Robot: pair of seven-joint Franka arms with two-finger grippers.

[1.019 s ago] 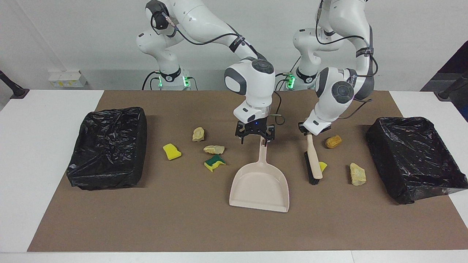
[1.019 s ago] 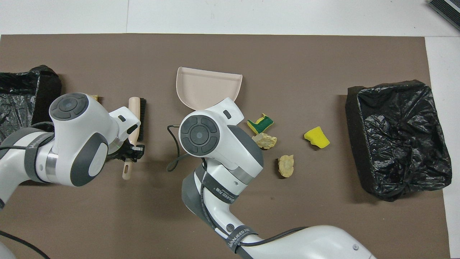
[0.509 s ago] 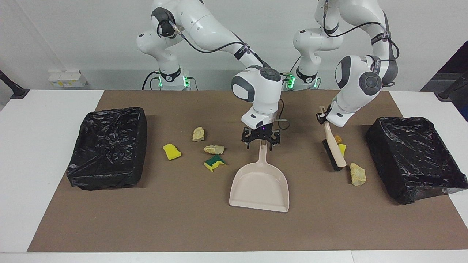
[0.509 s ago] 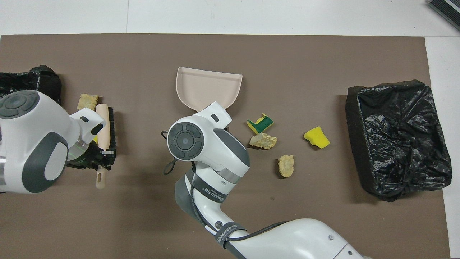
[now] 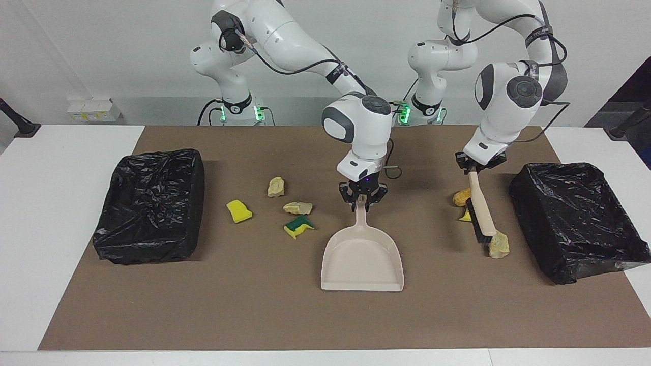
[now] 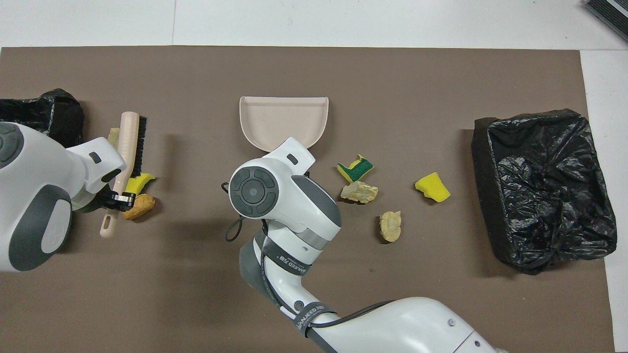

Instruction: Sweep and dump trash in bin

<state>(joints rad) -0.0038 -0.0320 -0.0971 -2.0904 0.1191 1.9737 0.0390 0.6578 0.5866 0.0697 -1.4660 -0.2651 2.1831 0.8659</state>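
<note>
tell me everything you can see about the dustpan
The dustpan is pale beige, plastic by its look, with a wide shallow scoop, a raised rim and a long narrow handle. It lies flat on the brown mat near the table's middle, handle pointing toward the robots. The scoop is empty. The right tool is closing on the handle's end. No trash touches it; the green-and-yellow sponge piece lies beside it, apart.
</note>
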